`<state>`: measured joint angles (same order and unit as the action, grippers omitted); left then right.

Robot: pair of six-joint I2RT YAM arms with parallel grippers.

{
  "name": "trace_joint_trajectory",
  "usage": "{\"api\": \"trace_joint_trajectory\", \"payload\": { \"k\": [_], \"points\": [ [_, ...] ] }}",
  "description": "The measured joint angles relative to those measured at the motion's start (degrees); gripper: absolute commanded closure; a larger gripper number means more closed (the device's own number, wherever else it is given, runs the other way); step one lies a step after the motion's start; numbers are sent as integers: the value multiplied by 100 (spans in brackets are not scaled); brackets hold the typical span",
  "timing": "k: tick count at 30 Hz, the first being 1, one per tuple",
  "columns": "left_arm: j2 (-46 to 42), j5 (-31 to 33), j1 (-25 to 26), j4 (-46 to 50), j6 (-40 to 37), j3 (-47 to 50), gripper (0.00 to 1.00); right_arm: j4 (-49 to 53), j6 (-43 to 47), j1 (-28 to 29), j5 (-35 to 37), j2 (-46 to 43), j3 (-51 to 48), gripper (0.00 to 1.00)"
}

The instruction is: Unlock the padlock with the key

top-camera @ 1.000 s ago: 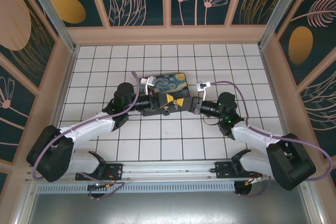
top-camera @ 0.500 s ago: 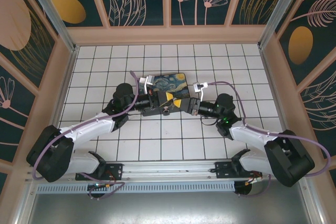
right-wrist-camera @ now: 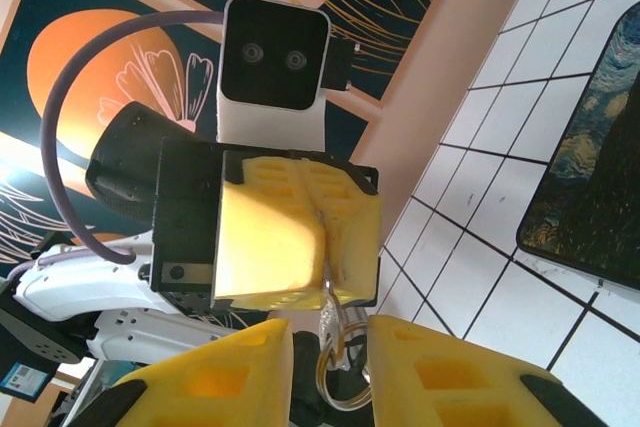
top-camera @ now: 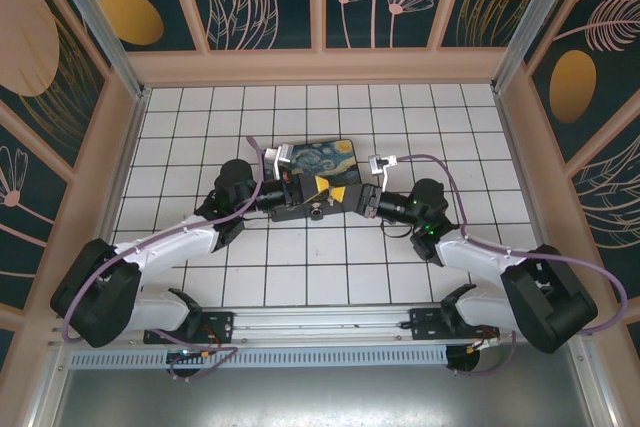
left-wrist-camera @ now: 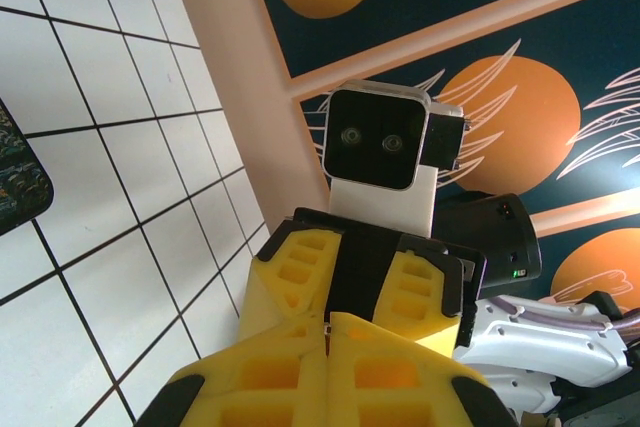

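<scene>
My two grippers meet tip to tip in front of the painted box. The left gripper (top-camera: 322, 186) (left-wrist-camera: 328, 322) is shut on the key; a sliver of metal shows at its fingertips. From the right wrist, the key's ring and bunch (right-wrist-camera: 334, 345) hang out of the left gripper's closed seam, down between my right fingers (right-wrist-camera: 420, 372). The right gripper (top-camera: 344, 195) (right-wrist-camera: 330, 335) is still closing, with a small dark body below its jaws, which I take for the padlock (right-wrist-camera: 311, 389). Its shackle is hidden.
The dark box with the Starry Night lid (top-camera: 320, 159) (right-wrist-camera: 598, 172) lies flat on the white tiled floor (top-camera: 300, 267), just behind both grippers. Patterned walls with a tan base ledge (top-camera: 320, 65) close in the cell on three sides.
The right gripper has edged a little left, closing onto the left gripper's tips. The left arm and the box have stayed where they were.
</scene>
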<state>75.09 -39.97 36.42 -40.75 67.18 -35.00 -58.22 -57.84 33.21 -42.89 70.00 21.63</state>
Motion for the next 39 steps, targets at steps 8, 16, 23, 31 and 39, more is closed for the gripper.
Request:
{"api": "trace_joint_trajectory", "payload": {
  "k": [8, 16, 23, 31, 39],
  "points": [
    [0, -2, 0, -26, 2, 0, 100, -140, -90, 0, 68, 131, 2, 77],
    [0, -28, 0, -33, 2, 9, 100, -205, -122, 0, 107, 149, 31, 82],
    [0, -48, 0, -68, 22, 33, 100, -297, -149, 2, 103, 210, 87, 90],
    [0, -42, -7, -105, 24, 63, 100, -310, -149, 7, 105, 216, 87, 100],
    [0, 7, -4, -85, 20, 63, 46, -302, -138, 46, 103, 203, 87, 100]
  ]
}}
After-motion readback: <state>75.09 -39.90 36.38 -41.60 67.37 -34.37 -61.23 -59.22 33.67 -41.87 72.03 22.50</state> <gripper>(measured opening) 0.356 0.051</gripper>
